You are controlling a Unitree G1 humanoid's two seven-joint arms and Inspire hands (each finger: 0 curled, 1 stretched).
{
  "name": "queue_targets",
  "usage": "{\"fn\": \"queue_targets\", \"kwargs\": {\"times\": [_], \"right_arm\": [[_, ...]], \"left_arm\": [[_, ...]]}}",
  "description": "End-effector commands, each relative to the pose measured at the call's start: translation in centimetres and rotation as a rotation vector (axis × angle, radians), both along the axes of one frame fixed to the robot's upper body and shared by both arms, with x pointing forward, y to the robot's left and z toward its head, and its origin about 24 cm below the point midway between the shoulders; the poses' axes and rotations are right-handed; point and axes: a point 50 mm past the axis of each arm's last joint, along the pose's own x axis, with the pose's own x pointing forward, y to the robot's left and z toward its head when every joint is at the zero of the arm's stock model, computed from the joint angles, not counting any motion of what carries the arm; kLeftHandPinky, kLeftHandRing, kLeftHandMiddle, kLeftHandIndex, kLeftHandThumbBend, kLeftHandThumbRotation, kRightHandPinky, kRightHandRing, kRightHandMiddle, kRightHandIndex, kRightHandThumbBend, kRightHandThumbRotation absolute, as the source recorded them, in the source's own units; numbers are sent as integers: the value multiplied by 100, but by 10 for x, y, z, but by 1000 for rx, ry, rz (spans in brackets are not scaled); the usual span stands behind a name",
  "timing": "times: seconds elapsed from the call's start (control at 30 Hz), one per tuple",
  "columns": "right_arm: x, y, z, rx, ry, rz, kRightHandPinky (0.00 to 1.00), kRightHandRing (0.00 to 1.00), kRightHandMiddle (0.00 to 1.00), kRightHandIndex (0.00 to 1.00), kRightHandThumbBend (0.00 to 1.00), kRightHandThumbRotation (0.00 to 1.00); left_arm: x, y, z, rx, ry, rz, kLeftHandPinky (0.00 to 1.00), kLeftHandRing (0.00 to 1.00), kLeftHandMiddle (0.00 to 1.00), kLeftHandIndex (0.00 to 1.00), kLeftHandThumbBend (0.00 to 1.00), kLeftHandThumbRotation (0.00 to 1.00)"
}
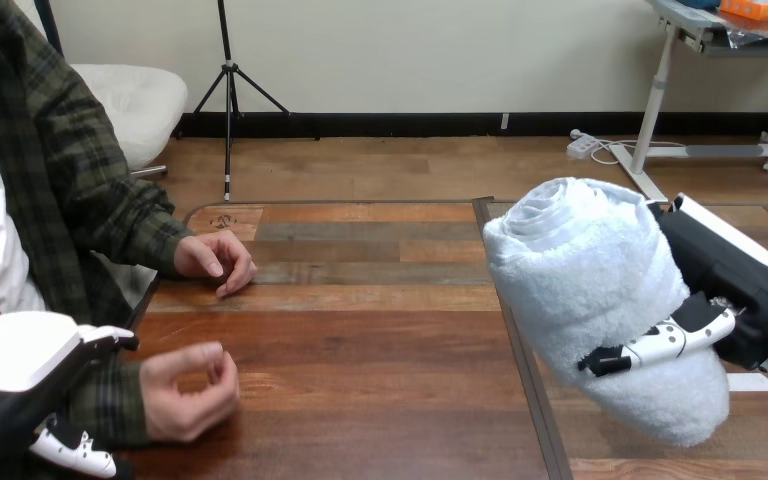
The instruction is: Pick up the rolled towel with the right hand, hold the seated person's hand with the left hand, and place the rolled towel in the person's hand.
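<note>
Far left, low down: left robot hand (22, 372), right beside the person's sleeve, close to the wrist. Cannot tell if open or closed, or if touching the sleeve. Likely placed there to be ready to hold the person's near hand (188, 392). Near hand resting on the counter (380, 340), loosely curled, holding nothing, not yet opened up to take anything. A bit further back, the person's far hand (216, 262), also on the counter, out of the way. Then a wide bare stretch of wood. Over on the right, towel (600, 290), white and rolled, up off the counter, well apart from both of the person's hands. Right robot hand (735, 285) wrapped round the towel from the side, fingers (665, 342) pressed into the soft roll, probably so as not to drop it. Left to do: hold the near hand, then bring the towel across.
</note>
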Motion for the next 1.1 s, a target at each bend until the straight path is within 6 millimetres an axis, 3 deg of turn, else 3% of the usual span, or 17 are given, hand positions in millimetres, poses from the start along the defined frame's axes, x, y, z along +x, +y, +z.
{"fn": "queue_targets", "kwargs": {"times": [0.0, 0.7, 1.07], "right_arm": [[1, -4, 30, 18, -124, 1, 18, 26, 37, 43, 82, 0], [-7, -5, 38, 45, -169, 78, 19, 27, 38, 45, 78, 0], [-10, -7, 40, 43, -193, 87, 18, 27, 38, 45, 78, 2]], "left_arm": [[15, 2, 12, 115, -18, -22, 77, 82, 82, 81, 100, 27], [24, 8, 10, 272, 0, -51, 73, 77, 78, 78, 100, 24], [27, 12, 8, 276, -25, -47, 66, 70, 74, 75, 100, 20]]}}
